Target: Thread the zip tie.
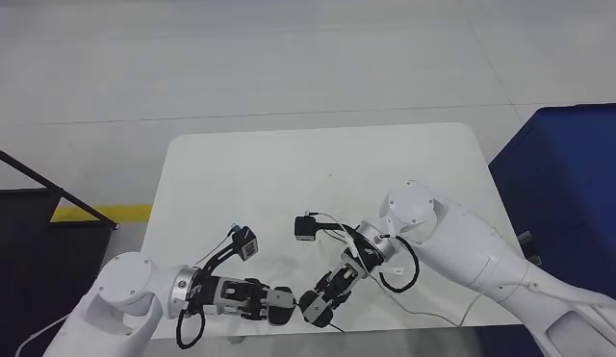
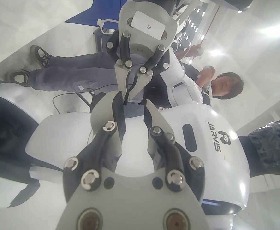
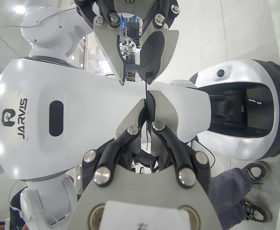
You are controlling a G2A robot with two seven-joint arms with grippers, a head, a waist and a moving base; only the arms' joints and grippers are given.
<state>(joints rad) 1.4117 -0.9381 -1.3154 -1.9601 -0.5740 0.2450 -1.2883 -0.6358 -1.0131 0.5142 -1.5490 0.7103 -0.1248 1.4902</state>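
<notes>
I see right gripper [image 3: 147,98] clamped on the zip tie [image 3: 145,88]; left gripper [image 3: 135,78] spread apart at the tie's head

My right gripper [image 3: 146,101] stood tip to tip with my left gripper [image 3: 136,77], each blocking the other's way forward; the zip tie [image 3: 145,89] crossed the small gap between them; my left fingers [image 3: 154,51] stood apart, leaving a channel; beyond both, the table [image 1: 318,165] offered wide room on its far side.
</notes>
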